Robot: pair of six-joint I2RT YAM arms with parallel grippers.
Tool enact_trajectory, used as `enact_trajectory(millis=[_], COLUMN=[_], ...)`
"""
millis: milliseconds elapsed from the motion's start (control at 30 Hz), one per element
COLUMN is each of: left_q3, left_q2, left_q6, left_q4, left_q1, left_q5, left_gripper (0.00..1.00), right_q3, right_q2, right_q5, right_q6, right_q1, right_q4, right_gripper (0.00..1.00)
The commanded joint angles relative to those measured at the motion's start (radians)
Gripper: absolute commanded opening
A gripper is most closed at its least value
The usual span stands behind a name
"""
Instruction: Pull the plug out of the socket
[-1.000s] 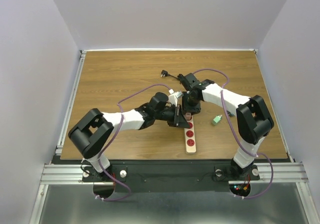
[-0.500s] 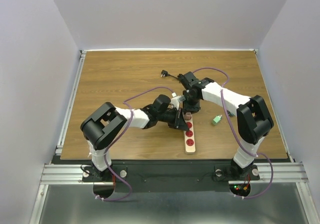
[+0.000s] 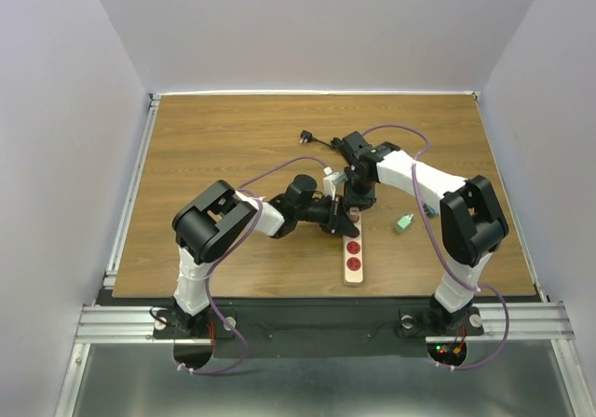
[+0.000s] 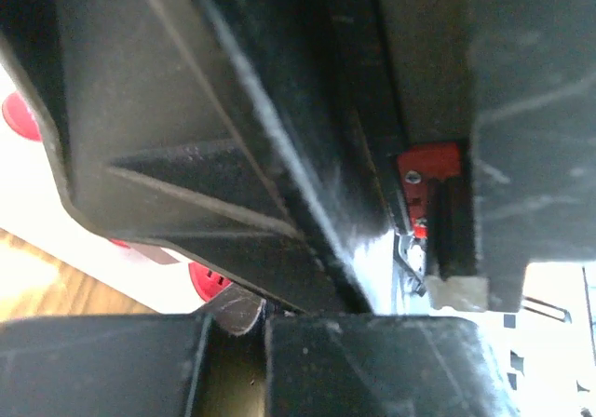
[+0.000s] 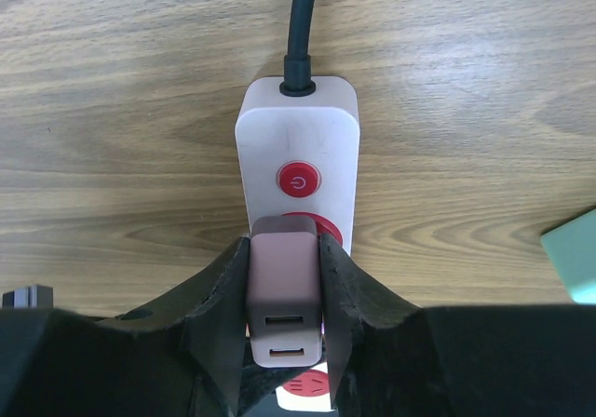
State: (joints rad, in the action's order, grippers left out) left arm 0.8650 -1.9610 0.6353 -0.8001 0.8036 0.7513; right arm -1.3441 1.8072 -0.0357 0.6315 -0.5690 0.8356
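A long beige plastic power strip [image 3: 354, 261] with round red outlets lies mid-desk, its length running toward the near edge of the brown wooden desk [image 3: 214, 138]. The right end effector [image 5: 285, 282] is clamped on a dusty-pink rectangular plug [image 5: 282, 263] seated in the strip. The left end effector [image 3: 337, 218], its 2 fingers together, sits over the strip just beside it.

I'm looking into a robotics lab cell. Plain white panels [image 3: 307, 26] box in the wood-grain surface [image 3: 233, 138] on three sides. An aluminium rail [image 3: 121, 322] at its near edge carries both arm bases [image 3: 182, 319].
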Motion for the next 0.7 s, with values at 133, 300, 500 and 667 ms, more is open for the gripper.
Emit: enact_trajectory(millis=[133,300,500,667], left_q3=[0.009,-0.017,-0.037,-0.049], left_q2=[-0.205,-0.252,-0.272,-0.259], left_q6=[0.095,0.101,0.121,0.124], left_q4=[0.151,0.128,0.093,0.085], left_q1=[0.04,0.036,0.02,0.02], left_q5=[-0.012,0.003,0.014,0.01], left_gripper=[0.0,0.0,0.0,0.0], right_q3=[-0.107,-0.219,-0.222,-0.228], right_q2=[-0.002,0.004,0.0,0.0], right_q5=[0.081,0.099,0.221,0.247], right_q6=[-0.03,-0.013,-0.023,-0.065], right_q1=[-0.066,-0.063,0.0,0.079], right_q4=[0.051,0.091,0.102,0.121], right_gripper=[0.0,0.0,0.0,0.0])
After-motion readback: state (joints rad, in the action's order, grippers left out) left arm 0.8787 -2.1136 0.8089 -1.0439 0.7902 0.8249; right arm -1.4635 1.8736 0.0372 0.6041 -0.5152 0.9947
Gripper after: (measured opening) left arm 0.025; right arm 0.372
